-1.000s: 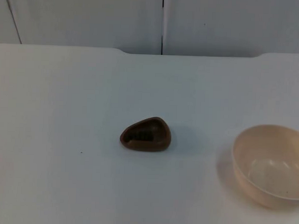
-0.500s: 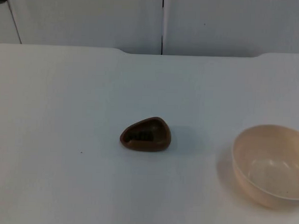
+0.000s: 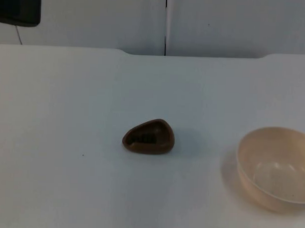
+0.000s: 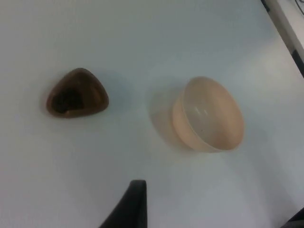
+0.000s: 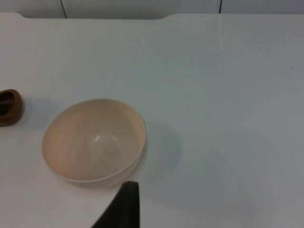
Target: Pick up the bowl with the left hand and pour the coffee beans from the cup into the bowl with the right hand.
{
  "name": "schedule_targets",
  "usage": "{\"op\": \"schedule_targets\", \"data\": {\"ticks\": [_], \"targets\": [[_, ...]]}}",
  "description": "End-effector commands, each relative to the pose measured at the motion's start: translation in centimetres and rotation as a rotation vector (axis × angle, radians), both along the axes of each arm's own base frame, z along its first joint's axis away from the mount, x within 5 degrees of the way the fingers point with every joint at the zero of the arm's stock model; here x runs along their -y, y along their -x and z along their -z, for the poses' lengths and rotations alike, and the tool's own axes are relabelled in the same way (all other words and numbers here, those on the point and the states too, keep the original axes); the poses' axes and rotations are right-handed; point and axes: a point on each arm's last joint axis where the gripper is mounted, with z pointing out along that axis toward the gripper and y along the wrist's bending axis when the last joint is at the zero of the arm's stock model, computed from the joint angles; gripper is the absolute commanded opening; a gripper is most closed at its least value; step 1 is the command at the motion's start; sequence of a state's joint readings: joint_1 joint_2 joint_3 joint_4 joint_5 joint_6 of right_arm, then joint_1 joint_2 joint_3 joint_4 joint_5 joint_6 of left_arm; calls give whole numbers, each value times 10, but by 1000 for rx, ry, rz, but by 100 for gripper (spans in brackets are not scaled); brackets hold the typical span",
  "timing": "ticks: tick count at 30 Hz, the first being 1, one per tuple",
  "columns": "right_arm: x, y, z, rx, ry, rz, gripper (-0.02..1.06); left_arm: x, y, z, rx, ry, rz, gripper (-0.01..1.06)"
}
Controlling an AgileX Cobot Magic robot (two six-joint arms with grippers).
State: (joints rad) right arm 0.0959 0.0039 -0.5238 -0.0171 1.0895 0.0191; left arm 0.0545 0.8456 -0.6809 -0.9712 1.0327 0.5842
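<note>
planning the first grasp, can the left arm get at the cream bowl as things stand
Probably yes. The cream bowl sits upright on the white table, apart from the brown cup, with nothing over its rim. But it lies on the right side, so the left arm must cross over.

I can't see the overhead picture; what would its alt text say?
A small brown cup holding dark coffee beans stands mid-way across a white table, with an empty cream bowl apart at the right edge. A black piece of the left arm shows at the upper left corner.
</note>
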Motion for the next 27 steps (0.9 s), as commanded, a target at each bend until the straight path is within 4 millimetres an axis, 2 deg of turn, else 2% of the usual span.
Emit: {"op": "schedule_targets", "data": {"ticks": [1, 10, 15, 19, 20, 22, 24, 27], "targets": [[0, -1, 1, 8, 15, 2, 105, 1, -1, -2, -2, 16, 8, 99], [0, -1, 1, 8, 15, 2, 105, -2, -18, 9, -59, 9, -20, 99], [0, -1, 1, 8, 15, 2, 105, 4, -29, 17, -96, -60, 12, 99], [0, -1, 1, 8, 15, 2, 105, 25, -43, 14, -109, -169, 59, 99], [0, -1, 1, 8, 15, 2, 105, 25, -43, 14, -109, -169, 59, 99], [0, -1, 1, 8, 15, 2, 105, 44, -50, 15, -132, -231, 99, 99], [0, -1, 1, 8, 15, 2, 105, 51, -53, 14, -125, -250, 111, 99], [0, -1, 1, 8, 15, 2, 105, 78, -59, 16, -139, -270, 159, 99]]}}
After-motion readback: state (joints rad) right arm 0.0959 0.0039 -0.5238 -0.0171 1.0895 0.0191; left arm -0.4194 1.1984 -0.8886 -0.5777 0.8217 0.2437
